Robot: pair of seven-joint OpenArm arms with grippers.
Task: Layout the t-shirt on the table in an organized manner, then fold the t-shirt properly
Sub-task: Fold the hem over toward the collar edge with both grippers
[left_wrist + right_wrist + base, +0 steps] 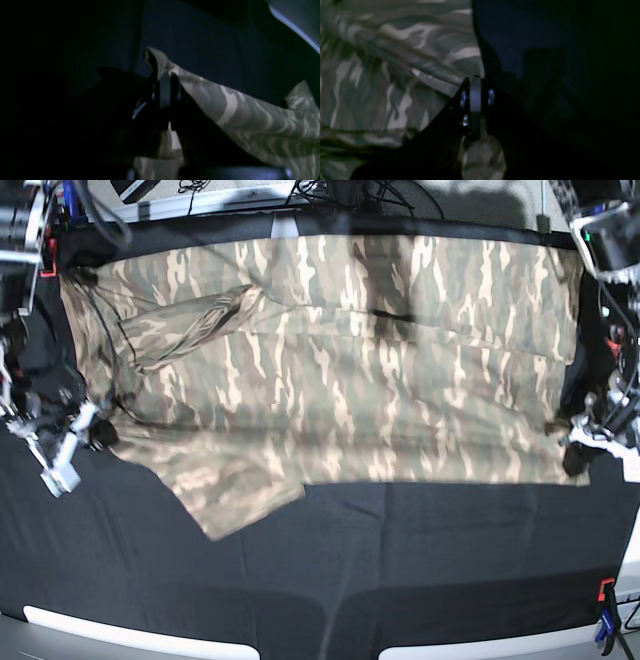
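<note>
The worktop (420,570) is a wide surface under black cloth, and its near half lies bare; a red-and-blue clamp (604,618) sits at its near right corner.

The t-shirt (380,380) covers most of the far half, stretched across from the far left to the far right. Most of the body looks flat and the far edge runs fairly straight along the back of the worktop. The layout step therefore seems done but not neat: one sleeve (185,320) at the far left is folded in over the body with creases around it, and a flap (235,495) at the near left hangs toward the front at an angle, so the near edge is not straight. A fold is being made now; most of the folding part appears to be left.

The left tool (165,82), at the right edge of the scene, is clamped together on a corner of the t-shirt, which rises in a small peak above it in the left wrist view. The right tool (476,82), at the left of the scene, is likewise pinched on an edge of the fabric, with cloth showing beyond and below the closed tips. Both grips hold the near edge raised off the table, folding it over the shirt.
</note>
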